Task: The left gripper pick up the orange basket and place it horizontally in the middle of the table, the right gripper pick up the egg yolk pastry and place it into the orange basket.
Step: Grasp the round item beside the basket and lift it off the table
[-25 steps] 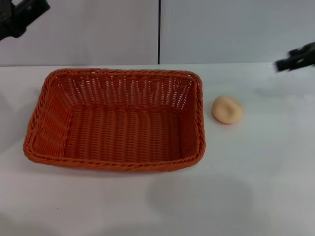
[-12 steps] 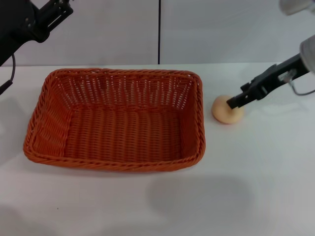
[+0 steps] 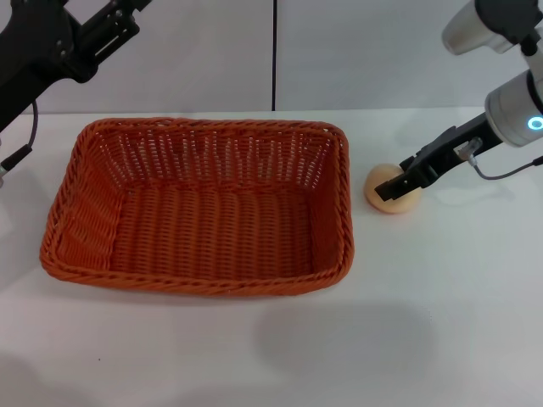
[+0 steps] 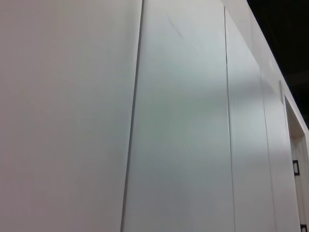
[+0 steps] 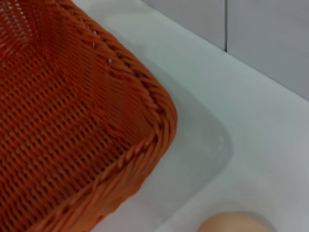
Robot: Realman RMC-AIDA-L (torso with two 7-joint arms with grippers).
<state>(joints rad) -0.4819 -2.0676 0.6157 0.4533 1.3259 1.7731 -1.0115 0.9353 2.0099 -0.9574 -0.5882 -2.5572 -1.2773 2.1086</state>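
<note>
Head view: the orange basket [image 3: 199, 208] is lying on the table [image 3: 441, 322], long axis parallel to the front edge, left of centre and apparently already placed. The egg yolk pastry [image 3: 392, 188] is sitting just off the basket's right rim, toward the right edge. The right gripper [image 3: 395, 186] is reaching in from the right edge with its tips at the pastry; whether they are parted or clamped cannot be told. The left gripper [image 3: 127, 17] is hanging raised over the far left corner, its fingers' state also not readable. The right arm is clearly nearer.

Left wrist view: only wall panels are showing.

Right wrist view: the basket's corner is showing, with the pastry just beside it; own fingers are not showing.

No writing or labels are readable
</note>
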